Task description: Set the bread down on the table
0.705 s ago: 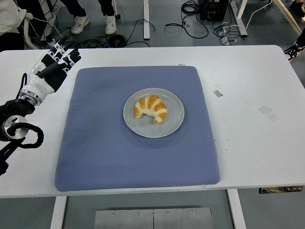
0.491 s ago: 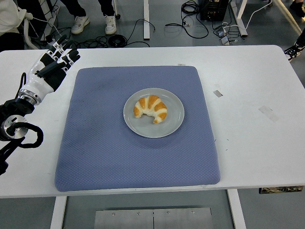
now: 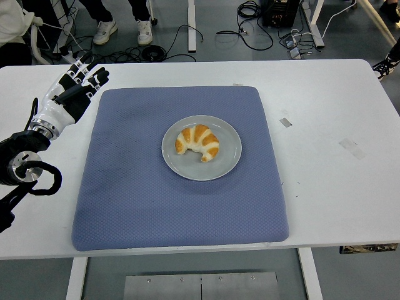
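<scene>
A golden croissant (image 3: 197, 142) lies on a grey round plate (image 3: 229, 159) in the middle of a blue mat (image 3: 125, 187). My left hand (image 3: 75, 90), black and white, hovers over the table's far left, just off the mat's upper left corner, well away from the plate. Its fingers are stretched out and hold nothing. The right arm does not show.
The white table (image 3: 337, 112) has bare room to the right of the mat, with small tape marks (image 3: 352, 147). Beyond the far edge are cables and a person's shoes (image 3: 104, 30) on the floor.
My left hand has shifted slightly to the right, toward the mat's corner. The croissant and plate have not moved.
</scene>
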